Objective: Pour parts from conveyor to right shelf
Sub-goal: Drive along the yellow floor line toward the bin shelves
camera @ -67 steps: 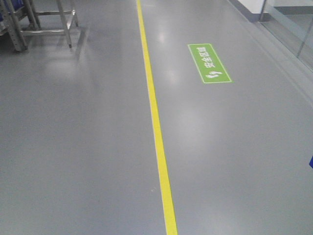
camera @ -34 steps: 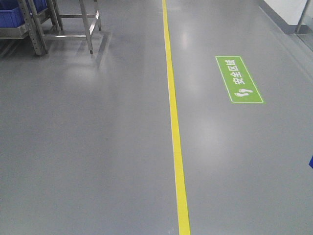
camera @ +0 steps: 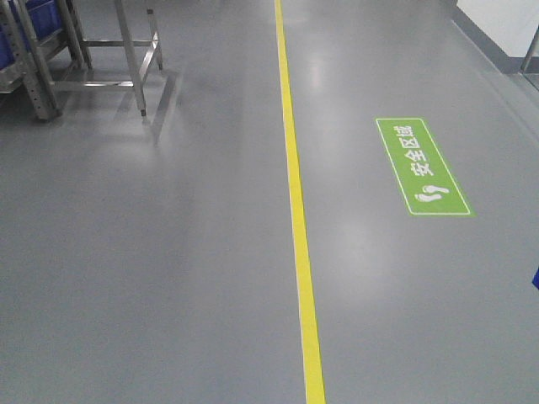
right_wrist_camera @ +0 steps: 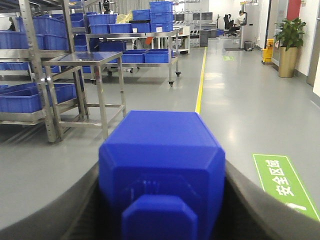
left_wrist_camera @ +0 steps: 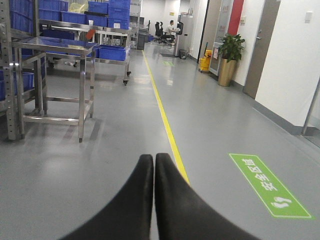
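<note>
While the right gripper [right_wrist_camera: 161, 172] is clenched on the blue block [right_wrist_camera: 160, 135], one black finger [right_wrist_camera: 50, 217] presses on the block's left side and the other presses on its right side. The block fills the middle of the right wrist view. Its eight-sided stud [right_wrist_camera: 157, 220] faces the camera.

The left gripper [left_wrist_camera: 153, 160] is squeezed tight, with its two black fingers touching each other. Nothing is between them. It hangs above the grey floor [camera: 168, 269].

A yellow line [camera: 295, 210] runs along the floor from the near edge to the far edge. A green sign [camera: 423, 167] with white marks lies flat on the floor, to the right of the line and apart from it.

Near the far left corner of the floor stands a steel table [left_wrist_camera: 55, 45] on thin legs. Beside it is a steel rack [right_wrist_camera: 42, 75] with big blue crates [right_wrist_camera: 25, 100] on it. I cannot tell if this rack is the one for the block. A green plant [left_wrist_camera: 231, 47] in a gold pot stands by the wall on the right.
</note>
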